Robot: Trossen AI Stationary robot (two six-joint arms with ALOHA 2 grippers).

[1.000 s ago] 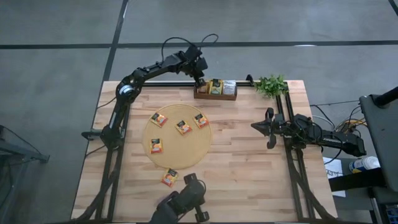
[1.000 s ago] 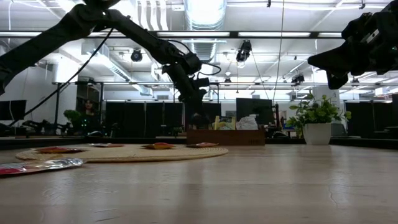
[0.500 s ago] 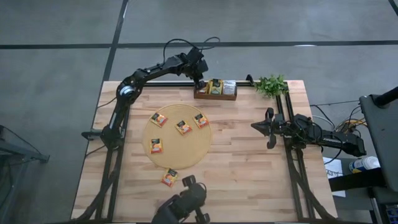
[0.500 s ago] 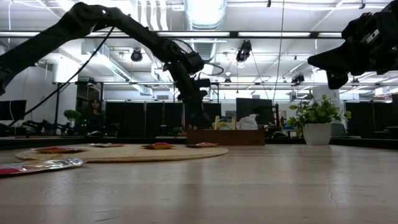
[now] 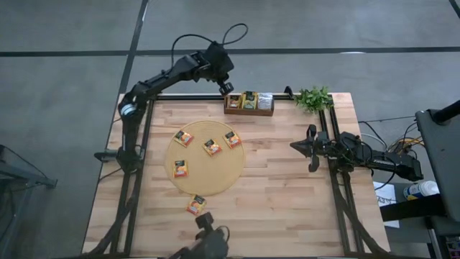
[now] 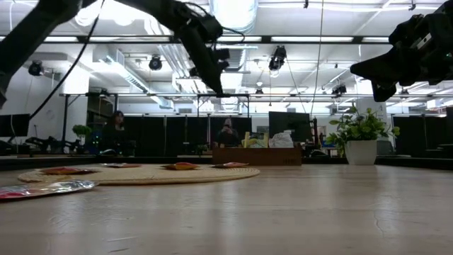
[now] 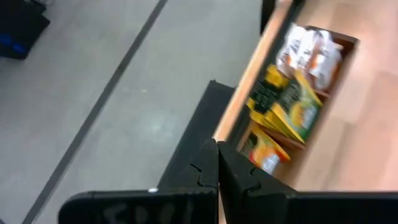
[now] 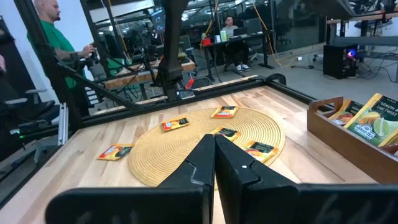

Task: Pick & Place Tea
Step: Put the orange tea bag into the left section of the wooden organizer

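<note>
Wooden tray [image 5: 249, 110]: three compartments, holding orange, green-yellow and white sachets [image 7: 292, 109]. Left gripper [image 5: 228, 88]: fingers together, empty, raised beside tray. Right gripper [image 5: 311, 147]: likewise closed, empty.

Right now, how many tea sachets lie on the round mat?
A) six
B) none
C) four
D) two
C: the high view shows four sachets on the mat, with a fifth off it on the table.

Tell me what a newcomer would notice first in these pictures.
Probably the round mat mid-table with four orange tea packets on it, and a fifth packet lying off it on the wood. Next, the left pincer, shut, above the wooden tray of packets at the far edge.
</note>
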